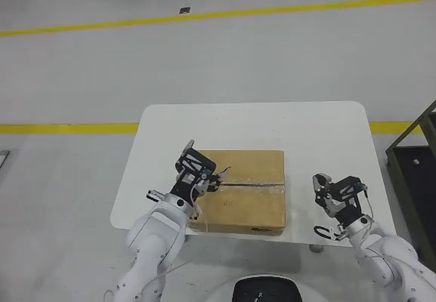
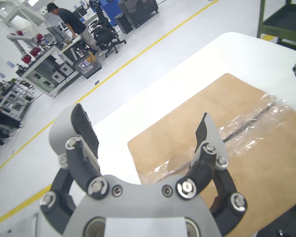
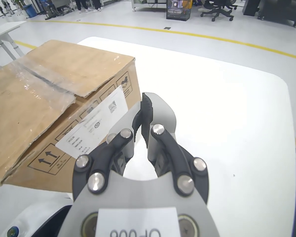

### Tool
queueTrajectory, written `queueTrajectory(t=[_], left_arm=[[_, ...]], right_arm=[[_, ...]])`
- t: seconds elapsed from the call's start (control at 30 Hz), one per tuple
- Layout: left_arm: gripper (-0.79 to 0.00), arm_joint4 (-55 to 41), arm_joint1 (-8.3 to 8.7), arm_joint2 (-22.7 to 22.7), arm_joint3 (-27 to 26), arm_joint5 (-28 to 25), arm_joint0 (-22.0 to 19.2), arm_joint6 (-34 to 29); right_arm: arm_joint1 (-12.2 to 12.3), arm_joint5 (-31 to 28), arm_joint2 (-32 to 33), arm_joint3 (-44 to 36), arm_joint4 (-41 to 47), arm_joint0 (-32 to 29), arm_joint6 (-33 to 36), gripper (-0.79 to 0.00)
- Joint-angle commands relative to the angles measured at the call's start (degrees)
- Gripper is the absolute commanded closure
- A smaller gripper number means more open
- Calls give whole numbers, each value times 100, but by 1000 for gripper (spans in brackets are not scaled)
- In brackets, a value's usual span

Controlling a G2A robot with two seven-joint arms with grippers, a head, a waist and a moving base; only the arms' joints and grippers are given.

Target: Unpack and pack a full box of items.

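Closed brown cardboard box (image 1: 244, 190), clear tape (image 2: 249, 124) along its top seam, sits on the white rounded bench (image 1: 278, 124), toward the near edge. Left gripper (image 2: 140, 122) hangs over the box's left end, fingers apart, empty. Right gripper (image 3: 143, 110) is near the box's right side over bare bench, fingers together, empty.

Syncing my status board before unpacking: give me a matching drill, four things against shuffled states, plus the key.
1 left pincer
2 right pincer
3 clear tape
4 white label

A shut, over the bare table
B on the side of the cardboard box
C open, at the box's edge
D along the box's top seam

Pairs: 1-C, 2-A, 3-D, 4-B
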Motion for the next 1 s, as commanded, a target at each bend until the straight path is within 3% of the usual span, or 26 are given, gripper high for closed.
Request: queueTrajectory(t=[0.0,0.2,0.3,0.4,0.97], left_arm=[[-785,-345,-29,178,109,-148,-162,-252],[-785,-1313,-126,723,336,-557,-672,-1014],[-785,-1515,-130,914,465,-1072,-914,-1386],[-785,-1769,-149,977,554,-1050,-1033,-1530],[-785,-1848,-149,1006,588,-1060,-1022,-1371]], right_arm=[[11,76,147,-43,-34,-90,-40,0],[32,69,488,-31,14,-290,-144,0],[45,-31,617,-31,-10,-391,-219,0],[44,19,696,15,-53,-494,-277,0],[0,-73,625,34,-192,-587,-362,0]])
